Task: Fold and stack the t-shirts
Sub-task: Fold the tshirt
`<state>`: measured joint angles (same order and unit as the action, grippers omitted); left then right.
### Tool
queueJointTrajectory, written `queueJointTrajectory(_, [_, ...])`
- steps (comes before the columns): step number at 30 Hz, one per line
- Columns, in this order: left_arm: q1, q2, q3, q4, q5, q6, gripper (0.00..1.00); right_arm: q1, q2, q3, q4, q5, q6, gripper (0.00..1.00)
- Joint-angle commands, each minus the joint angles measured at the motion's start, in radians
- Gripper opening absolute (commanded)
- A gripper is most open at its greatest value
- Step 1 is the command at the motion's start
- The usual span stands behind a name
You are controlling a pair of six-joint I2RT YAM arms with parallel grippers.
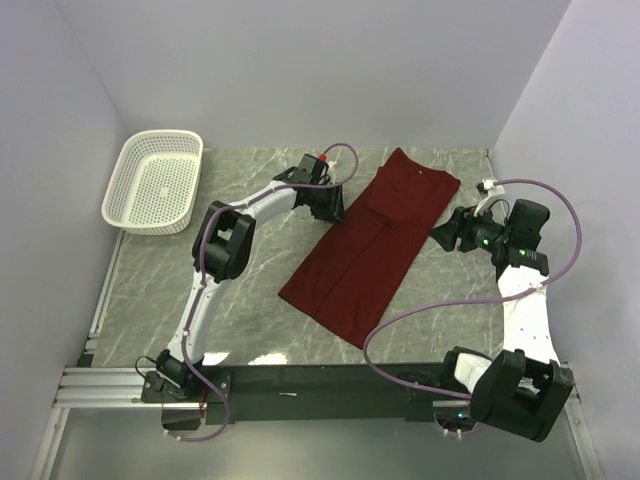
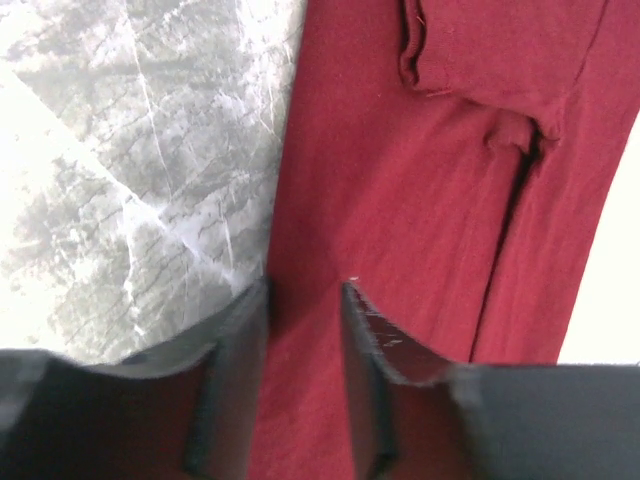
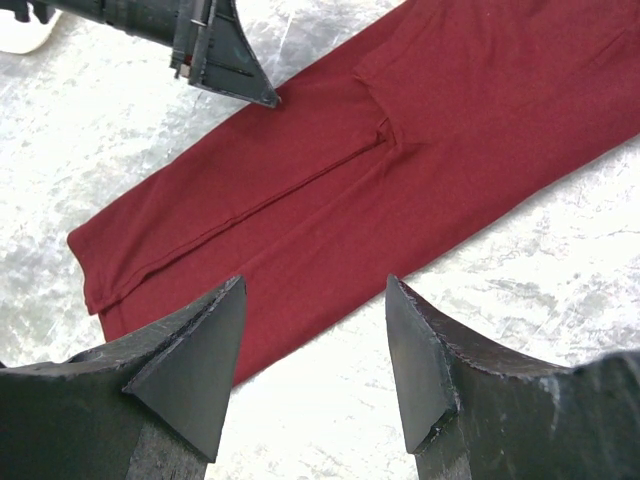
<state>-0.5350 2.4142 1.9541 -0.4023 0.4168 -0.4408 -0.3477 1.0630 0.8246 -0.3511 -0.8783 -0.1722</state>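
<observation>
Probably time to fold crosswise: pinch the far end at both long edges, lift level, and lay toward the near edge without dragging the layers apart.

T-shirt [image 1: 370,250]: folded into a long strip, lying diagonally from near the far right corner of the table [image 1: 150,300] toward the middle of the near edge.

Left gripper [image 2: 305,295]: narrowly parted at the strip's left edge, nothing visibly pinched.

Right gripper [image 3: 315,290]: partly open, empty, just beside the right edge.

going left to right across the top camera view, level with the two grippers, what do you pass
white basket → left gripper → dark red t-shirt → right gripper
</observation>
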Motion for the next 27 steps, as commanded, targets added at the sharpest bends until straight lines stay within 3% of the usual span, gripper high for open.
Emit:
queueJointTrajectory(1, [-0.013, 0.045, 0.061, -0.055, -0.012, -0.004, 0.38, -0.010, -0.031, -0.007, 0.034, -0.025, 0.008, 0.65])
queueJointTrajectory(5, [-0.010, 0.049, 0.069, -0.063, -0.079, -0.024, 0.23, -0.016, -0.041, -0.013, 0.037, -0.030, 0.010, 0.65])
queueJointTrajectory(9, [0.001, 0.031, 0.045, -0.044, -0.085, -0.036, 0.00, -0.017, -0.043, -0.013, 0.035, -0.031, 0.005, 0.65])
queueJointTrajectory(19, [0.089, -0.109, -0.193, 0.040, -0.095, -0.049, 0.00, -0.019, -0.038, -0.015, 0.031, -0.028, 0.002, 0.65])
queueJointTrajectory(27, [0.181, -0.282, -0.467, 0.086, -0.111, -0.050, 0.00, -0.020, -0.034, -0.013, 0.032, -0.025, 0.000, 0.65])
